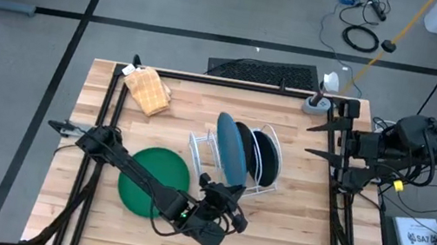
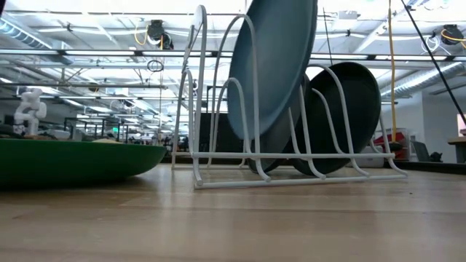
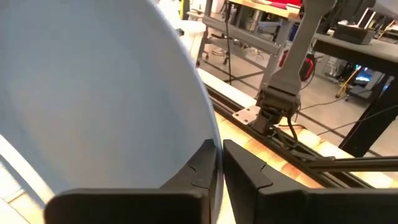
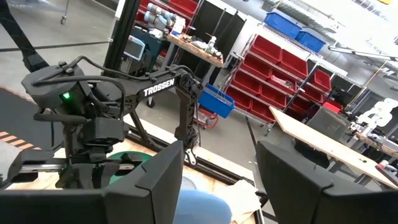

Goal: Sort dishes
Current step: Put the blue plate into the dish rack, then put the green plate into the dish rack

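A large bright blue plate (image 1: 229,149) stands on edge among the wire loops of the white rack (image 1: 197,147), tilted; it also shows in the low view (image 2: 273,65). My left gripper (image 1: 223,194) is shut on its rim at the near side. Behind it in the rack stand a dark teal plate (image 1: 244,149) and a black plate (image 1: 267,155). A large green plate (image 1: 153,181) lies flat on the table left of the rack, partly under my left arm. My right gripper (image 1: 321,141) is open and empty at the table's right edge. My left gripper pinches the blue plate's rim (image 3: 214,134) between its two fingers (image 3: 202,171), one on each face. It comes from the table's near side, above the rack. The plate stands tilted with its lower edge (image 2: 266,135) down between the rack's wires; whether it rests there I cannot tell.
A tan folded cloth (image 1: 151,90) lies at the table's far left. A grey round base with a post (image 1: 318,105) stands at the far right corner. Black rails run along the table's left, far and right sides. Bare wood lies right of the rack.
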{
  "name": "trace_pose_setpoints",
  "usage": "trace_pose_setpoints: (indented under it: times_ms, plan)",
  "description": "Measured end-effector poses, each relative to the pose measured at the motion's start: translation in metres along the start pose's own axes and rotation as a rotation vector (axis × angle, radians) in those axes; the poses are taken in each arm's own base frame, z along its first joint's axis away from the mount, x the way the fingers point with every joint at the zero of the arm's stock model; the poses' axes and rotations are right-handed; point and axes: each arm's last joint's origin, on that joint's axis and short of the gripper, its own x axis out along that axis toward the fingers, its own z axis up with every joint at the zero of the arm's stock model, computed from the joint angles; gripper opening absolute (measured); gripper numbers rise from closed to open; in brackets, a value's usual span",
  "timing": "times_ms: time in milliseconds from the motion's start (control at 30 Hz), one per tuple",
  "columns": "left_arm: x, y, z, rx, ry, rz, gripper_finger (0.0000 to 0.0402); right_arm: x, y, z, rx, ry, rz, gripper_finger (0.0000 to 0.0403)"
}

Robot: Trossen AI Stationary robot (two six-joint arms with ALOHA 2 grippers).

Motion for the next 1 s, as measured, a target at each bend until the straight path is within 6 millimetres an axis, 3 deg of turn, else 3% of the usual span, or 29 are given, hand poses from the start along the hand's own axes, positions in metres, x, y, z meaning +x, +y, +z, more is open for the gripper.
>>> trace_pose_setpoints:
  times_ms: [333,633,800,1000]
  plan:
    - [0.0,0.0,0.0,-0.001,0.011,-0.013,0.0045,0.0,0.0,0.0,-0.003,0.001,0.005,0.0199]
    - [0.001,0.0,0.001,0.026,0.004,-0.004,0.0154,0.0,0.0,-0.001,0.019,0.006,0.007,0.0199]
    - [-0.004,0.002,0.017,0.11,-0.012,-0.011,0.0176,0.0,0.002,-0.004,0.034,0.041,0.022,0.0199]
    - [-0.019,0.007,0.052,0.234,-0.029,-0.05,0.0178,0.003,0.005,-0.008,0.036,0.081,0.038,0.0199]
